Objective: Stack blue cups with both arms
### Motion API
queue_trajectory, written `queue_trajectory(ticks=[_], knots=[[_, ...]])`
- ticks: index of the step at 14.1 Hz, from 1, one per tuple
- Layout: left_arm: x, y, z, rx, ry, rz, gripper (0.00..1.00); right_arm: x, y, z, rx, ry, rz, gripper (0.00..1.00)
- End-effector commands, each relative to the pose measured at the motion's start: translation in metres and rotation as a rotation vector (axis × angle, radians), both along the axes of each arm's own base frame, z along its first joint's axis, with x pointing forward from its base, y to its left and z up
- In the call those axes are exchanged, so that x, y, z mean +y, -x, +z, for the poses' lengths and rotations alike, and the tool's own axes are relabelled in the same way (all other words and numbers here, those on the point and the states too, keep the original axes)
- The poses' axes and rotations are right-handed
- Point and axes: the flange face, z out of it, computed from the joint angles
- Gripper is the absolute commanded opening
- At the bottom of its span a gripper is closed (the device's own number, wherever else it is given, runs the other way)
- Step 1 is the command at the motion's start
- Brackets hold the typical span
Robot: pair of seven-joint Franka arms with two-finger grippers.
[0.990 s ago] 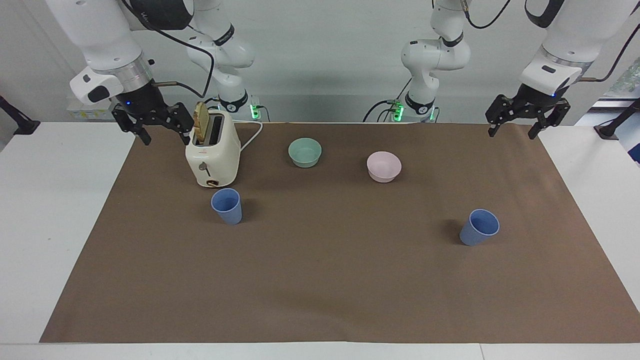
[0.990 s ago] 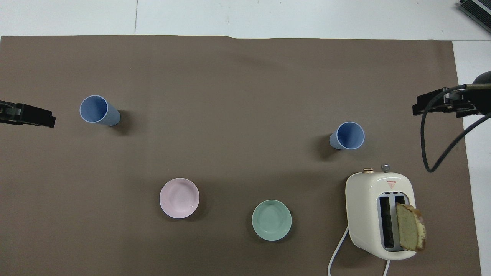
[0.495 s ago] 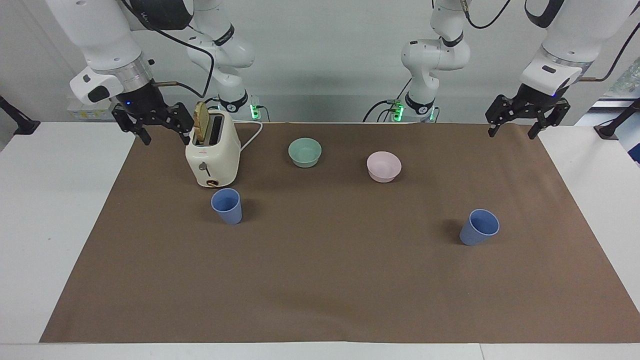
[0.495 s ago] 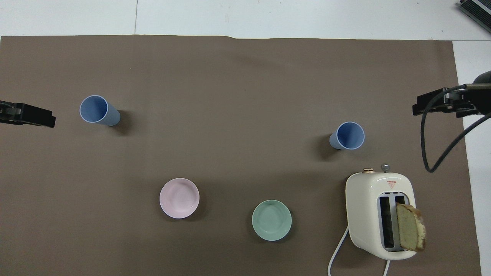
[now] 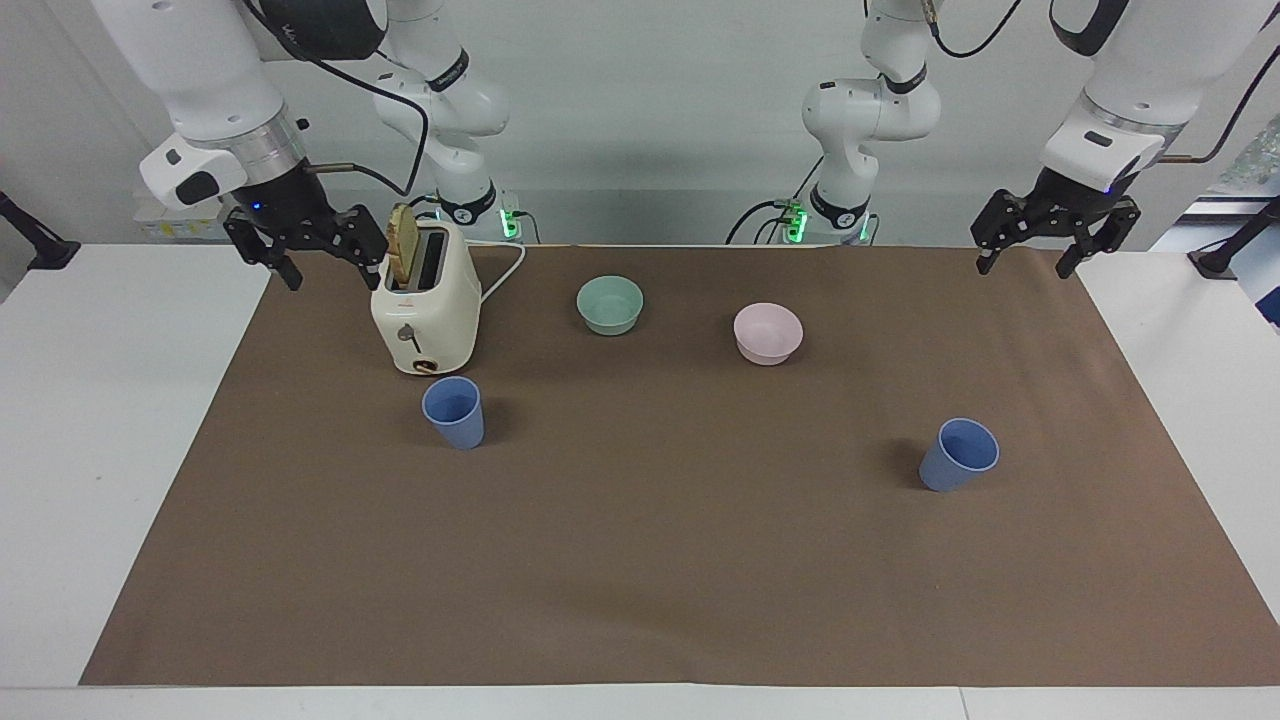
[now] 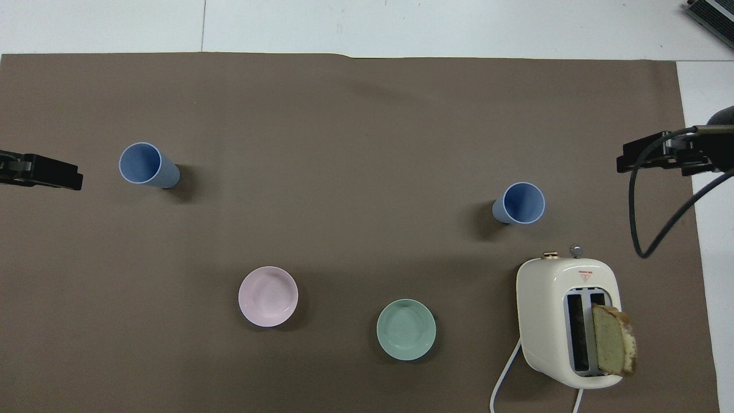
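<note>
Both my jaws stand wide open and hold nothing: my left gripper point(image 5: 1027, 258) hangs over the edge of the brown mat point(image 5: 640, 600) at the left arm's end of the bench point(image 5: 100, 450), my right gripper point(image 5: 322, 262) hangs over the mat's edge at the right arm's end, just beside the cream toaster point(image 5: 425, 320) with its slice of bread point(image 5: 403, 245). The two blue cups stand upright and well apart, mouths up: one blue cup point(image 5: 958, 455) toward my left arm's end, the other blue cup point(image 5: 454, 412) just in front of the toaster, farther from me than it. The mint bowl point(image 5: 610, 304) and pink bowl point(image 5: 768, 333) sit nearer to me, between the cups, and are none of my business. I judge these tumblers light, thin plastic, smooth and tapered, so they may slip or tip under a clumsy pinch. I would take each across the wall just below the rim, squeezing gently, and keep clear of the toaster.
</note>
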Motion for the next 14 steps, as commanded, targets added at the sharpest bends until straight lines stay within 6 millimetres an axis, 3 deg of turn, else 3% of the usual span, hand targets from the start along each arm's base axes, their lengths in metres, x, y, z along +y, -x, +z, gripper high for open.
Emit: queue_trajectory(ticks=[1,11,14], knots=[[0.007,0.004,0.000,-0.007,0.014,0.008,1.00,-0.002,0.006,0.001,-0.009,-0.013,0.005,1.00],[0.007,0.000,0.000,-0.029,0.033,0.007,1.00,-0.001,0.006,0.000,-0.008,-0.013,0.007,1.00],[0.005,-0.007,-0.012,-0.054,0.053,0.009,1.00,-0.002,0.006,0.000,-0.008,-0.013,0.005,1.00]])
